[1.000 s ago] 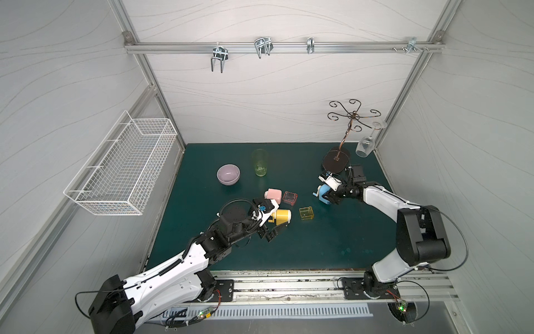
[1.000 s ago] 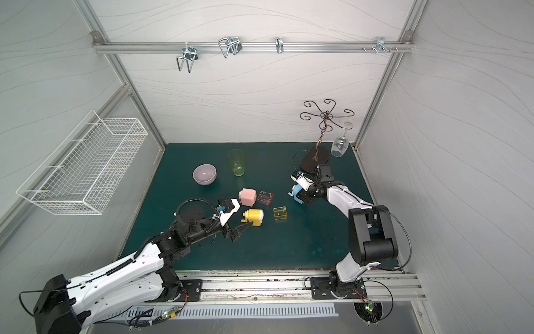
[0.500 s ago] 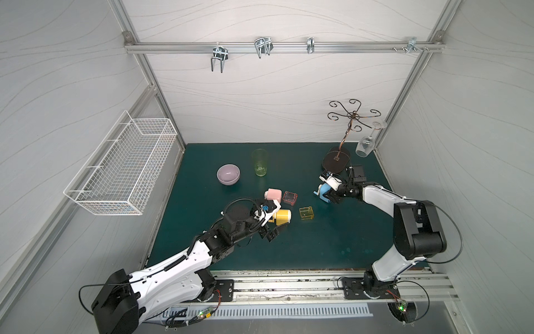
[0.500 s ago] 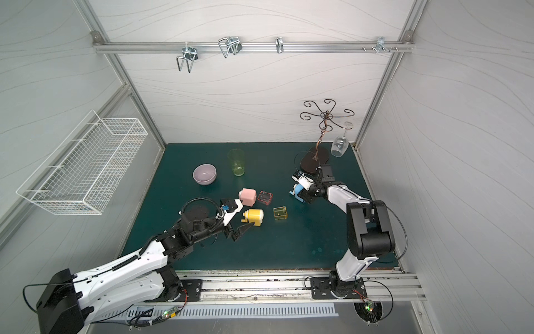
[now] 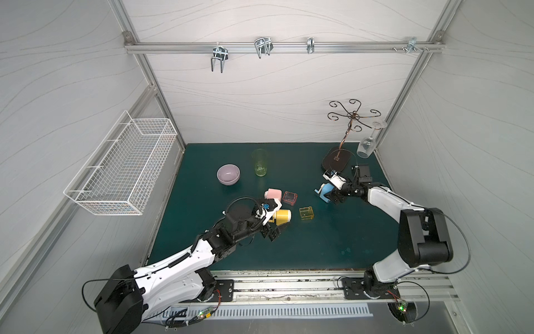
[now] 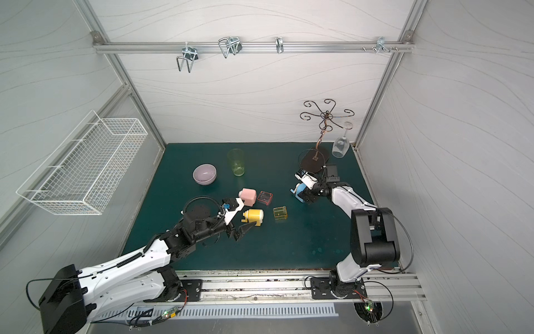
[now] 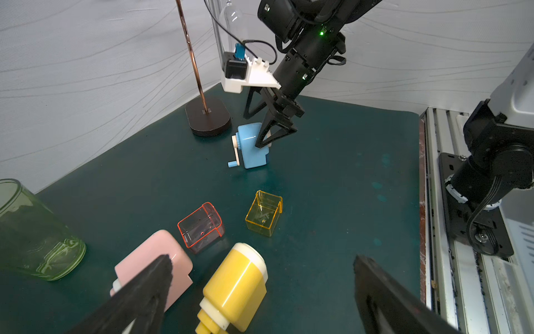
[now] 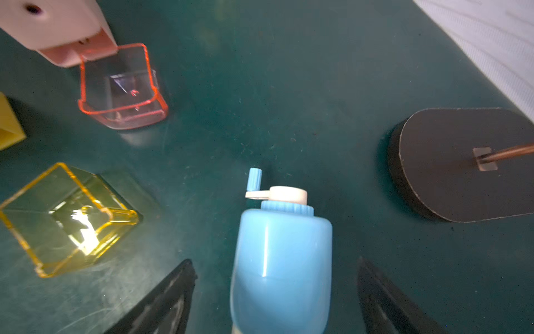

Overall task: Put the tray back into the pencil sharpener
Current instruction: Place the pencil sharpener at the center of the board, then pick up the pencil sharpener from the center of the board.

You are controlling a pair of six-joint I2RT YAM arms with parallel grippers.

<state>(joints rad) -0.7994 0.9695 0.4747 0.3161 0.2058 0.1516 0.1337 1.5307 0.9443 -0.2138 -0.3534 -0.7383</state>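
Note:
A blue pencil sharpener (image 8: pixel 283 260) stands on the green mat between the fingers of my right gripper (image 8: pixel 274 261), which is open with a gap on each side. A yellow pencil sharpener (image 7: pixel 234 289) lies on its side in front of my open left gripper (image 7: pixel 261 260), and nothing is held. A pink pencil sharpener (image 7: pixel 156 260) lies next to it. Two clear trays sit loose on the mat: a red tray (image 7: pixel 200 227) beside the pink sharpener and a yellow tray (image 7: pixel 264 214) further right. In a top view the blue sharpener (image 5: pixel 326 191) is at the right rear.
A purple bowl (image 5: pixel 228 174) and a green glass (image 5: pixel 260 162) stand at the back of the mat. The dark base of a metal stand (image 5: pixel 335 159) sits just behind the right gripper, with a wine glass (image 5: pixel 365 147) hanging from it. A wire basket (image 5: pixel 121 164) hangs on the left wall.
The right gripper's jaws have spread apart around the blue sharpener, which stays where it was. The left arm has crept slightly forward towards the yellow sharpener.

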